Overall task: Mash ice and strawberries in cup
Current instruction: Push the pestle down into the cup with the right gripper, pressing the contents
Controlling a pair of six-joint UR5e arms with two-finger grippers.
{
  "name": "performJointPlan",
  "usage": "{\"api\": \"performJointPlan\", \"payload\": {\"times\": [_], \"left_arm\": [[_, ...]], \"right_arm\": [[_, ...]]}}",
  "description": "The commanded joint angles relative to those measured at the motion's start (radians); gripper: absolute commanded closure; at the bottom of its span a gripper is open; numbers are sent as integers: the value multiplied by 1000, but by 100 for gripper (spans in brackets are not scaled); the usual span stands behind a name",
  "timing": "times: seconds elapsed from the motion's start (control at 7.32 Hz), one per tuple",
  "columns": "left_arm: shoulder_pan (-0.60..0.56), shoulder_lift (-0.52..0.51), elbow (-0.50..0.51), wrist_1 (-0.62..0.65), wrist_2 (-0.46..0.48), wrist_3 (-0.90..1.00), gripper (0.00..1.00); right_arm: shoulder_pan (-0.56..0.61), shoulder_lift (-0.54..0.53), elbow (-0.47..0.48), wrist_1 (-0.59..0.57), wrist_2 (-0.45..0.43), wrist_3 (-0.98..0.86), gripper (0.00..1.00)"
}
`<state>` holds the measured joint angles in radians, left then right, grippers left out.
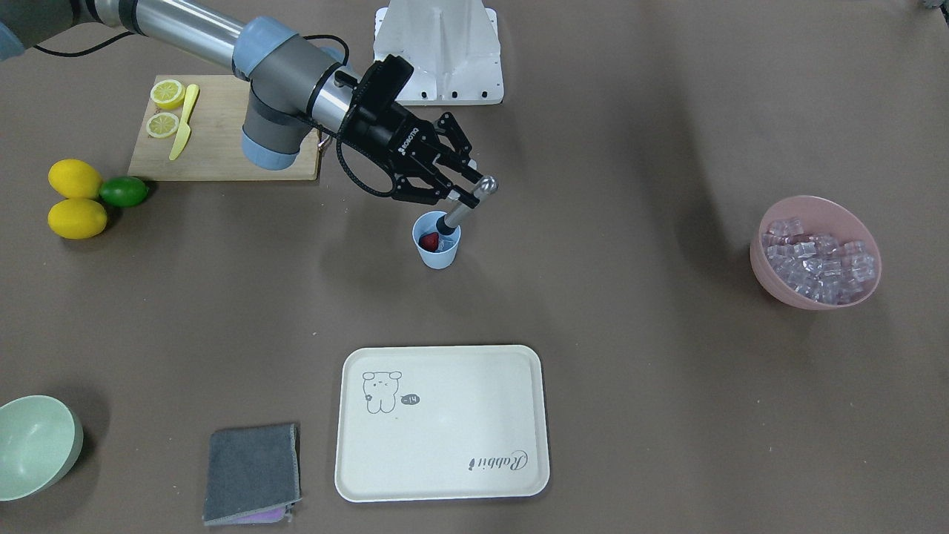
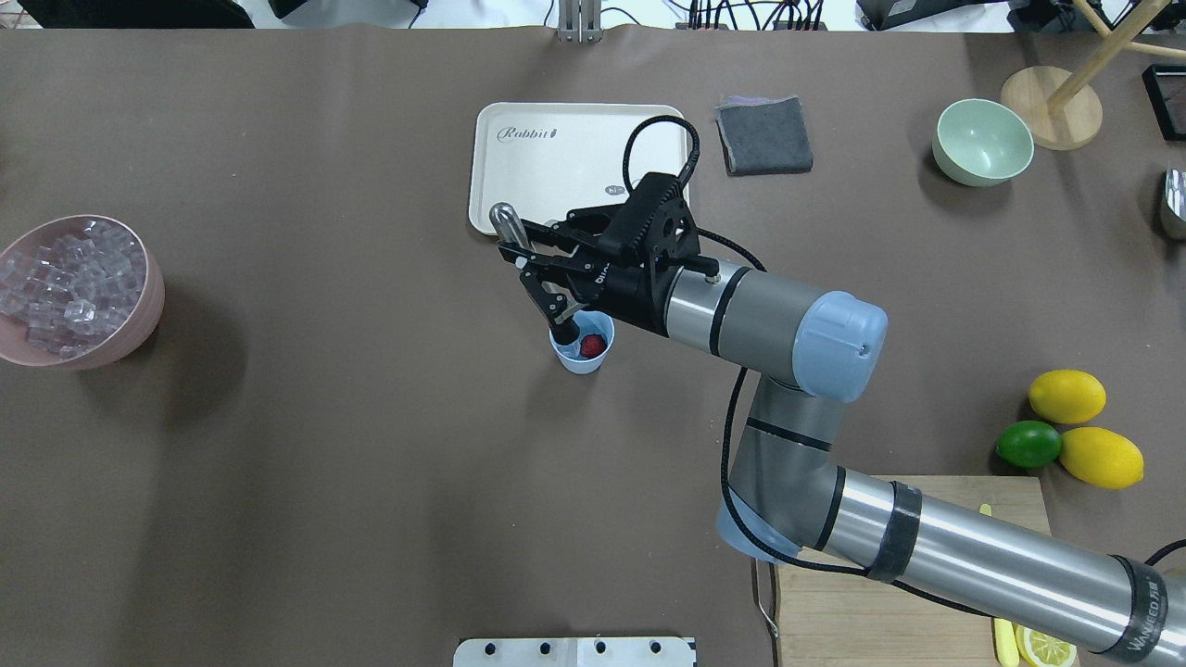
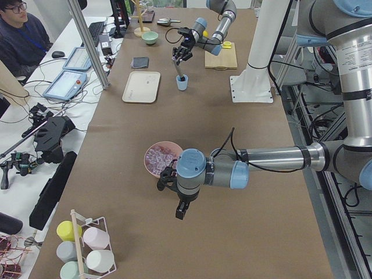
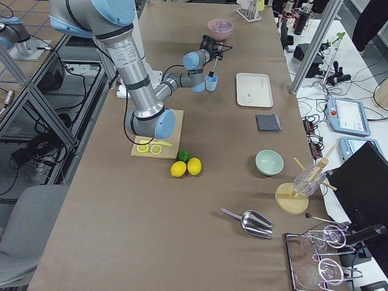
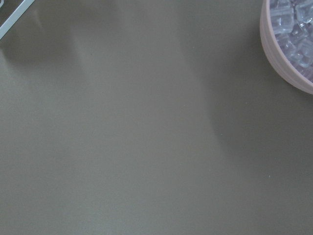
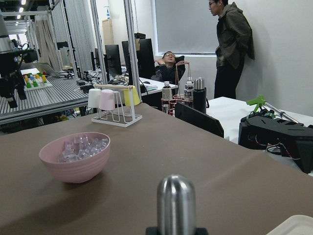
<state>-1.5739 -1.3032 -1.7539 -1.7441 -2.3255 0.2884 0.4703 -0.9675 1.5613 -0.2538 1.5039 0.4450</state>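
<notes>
One light blue cup (image 1: pixel 437 252) stands on the counter (image 1: pixel 630 148) holding one red strawberry (image 1: pixel 428 241). The right gripper (image 1: pixel 463 194) has its jaws clamped on one metal-topped masher (image 1: pixel 457 215), whose dark tip is inside the cup. Many ice cubes (image 1: pixel 819 263) fill one pink bowl (image 1: pixel 762 276) well apart. The left gripper (image 3: pixel 181 209) hovers near that bowl; its jaws are wide apart.

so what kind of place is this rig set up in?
Probably a robotics lab, not a kitchen: teach pendants lie beside the table, an operator sits alongside it, and monitors stand in the background.
</notes>
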Motion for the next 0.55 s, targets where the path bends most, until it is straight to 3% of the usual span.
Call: {"api": "performJointPlan", "payload": {"times": [0.0, 0.14, 0.41], "left_arm": [[0, -1, 1, 0, 0, -2, 1], [0, -1, 1, 0, 0, -2, 1], [0, 1, -1, 0, 0, 0, 1]], "right_arm": [[4, -17, 131, -160, 9, 24, 100], [2, -29, 96, -113, 10, 18, 100], [1, -22, -123, 181, 4, 14, 100]]}}
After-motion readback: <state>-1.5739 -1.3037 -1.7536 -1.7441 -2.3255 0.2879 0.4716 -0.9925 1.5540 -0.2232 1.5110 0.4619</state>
